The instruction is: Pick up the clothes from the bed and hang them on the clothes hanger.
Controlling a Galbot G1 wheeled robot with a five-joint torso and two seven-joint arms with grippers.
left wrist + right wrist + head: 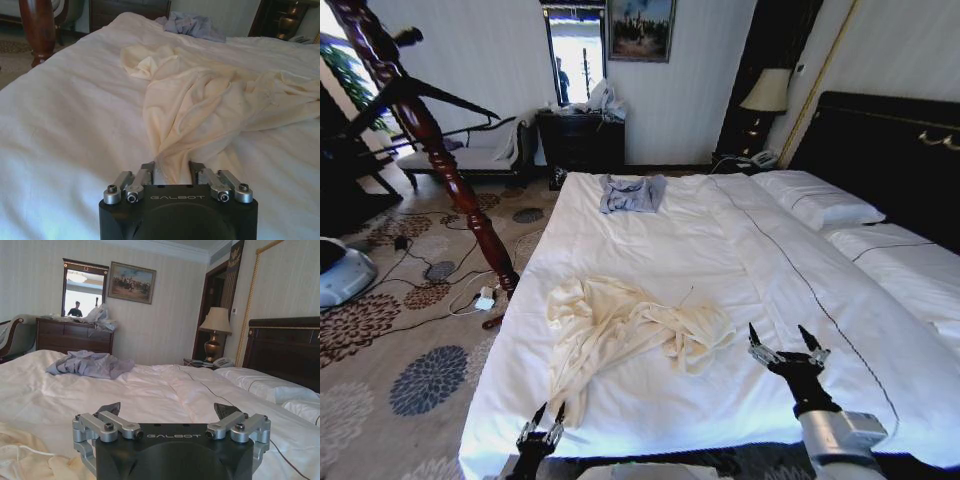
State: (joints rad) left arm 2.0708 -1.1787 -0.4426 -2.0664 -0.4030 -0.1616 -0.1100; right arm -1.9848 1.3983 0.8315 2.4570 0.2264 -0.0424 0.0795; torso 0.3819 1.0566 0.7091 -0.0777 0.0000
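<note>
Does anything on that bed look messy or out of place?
Yes. A cream-ivory long-sleeved top lies crumpled on the white-sheeted bed, one end between the fingers of the closing left gripper. A smaller grey-blue garment sits bunched near the bed's far edge.

Cream clothes lie crumpled near the foot of the white-sheeted bed.

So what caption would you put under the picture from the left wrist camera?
Left claw closing on a fold of the cream top lying crumpled on the white bed.
</note>
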